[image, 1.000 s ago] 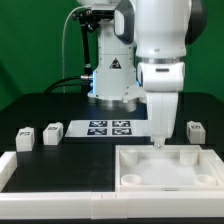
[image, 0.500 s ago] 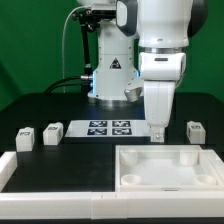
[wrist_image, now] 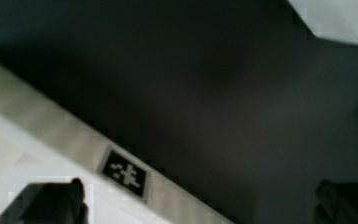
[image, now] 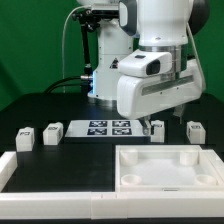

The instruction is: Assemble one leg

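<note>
Four small white tagged legs stand on the black table in the exterior view: two on that view's left (image: 25, 136) (image: 50, 131) and two on its right (image: 193, 129). The large white tabletop (image: 150, 184) lies at the front right. My gripper (image: 156, 127) hangs just above the tabletop's far rim. In the wrist view my gripper (wrist_image: 197, 200) is open with its dark fingertips (wrist_image: 51, 202) wide apart and nothing held. Below them runs the tabletop's white rim (wrist_image: 51, 120), which bears a tag. A white piece (wrist_image: 345, 15), probably a leg, shows at the picture's corner.
The marker board (image: 108, 127) lies behind the tabletop, in front of the arm's base. A long white ledge (image: 50, 172) runs along the table's front on the exterior view's left. Cables hang behind the arm.
The gripper has lifted slightly near the tabletop's far edge. The wrist has turned, and the hand still points down.
</note>
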Action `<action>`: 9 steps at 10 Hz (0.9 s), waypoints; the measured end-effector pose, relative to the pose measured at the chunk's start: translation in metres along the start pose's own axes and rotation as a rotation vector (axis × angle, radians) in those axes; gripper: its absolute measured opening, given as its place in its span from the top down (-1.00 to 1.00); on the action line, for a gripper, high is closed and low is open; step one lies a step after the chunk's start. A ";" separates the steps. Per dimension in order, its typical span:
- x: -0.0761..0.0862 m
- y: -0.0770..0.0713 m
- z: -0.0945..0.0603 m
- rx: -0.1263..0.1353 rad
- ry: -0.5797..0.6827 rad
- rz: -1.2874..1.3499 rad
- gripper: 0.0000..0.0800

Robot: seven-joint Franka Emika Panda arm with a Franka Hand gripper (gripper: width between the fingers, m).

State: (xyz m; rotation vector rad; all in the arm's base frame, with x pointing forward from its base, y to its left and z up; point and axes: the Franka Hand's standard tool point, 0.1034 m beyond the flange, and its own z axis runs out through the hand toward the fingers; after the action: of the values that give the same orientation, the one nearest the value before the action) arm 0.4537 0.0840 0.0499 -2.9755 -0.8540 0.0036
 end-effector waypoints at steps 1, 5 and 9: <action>-0.001 -0.007 0.001 0.011 -0.002 0.155 -0.62; 0.001 -0.051 0.008 0.038 -0.016 0.608 -0.62; 0.011 -0.096 0.011 0.048 -0.018 0.556 -0.62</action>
State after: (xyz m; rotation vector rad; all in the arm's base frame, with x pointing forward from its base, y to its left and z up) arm 0.4118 0.1714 0.0438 -3.0565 -0.0055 0.0691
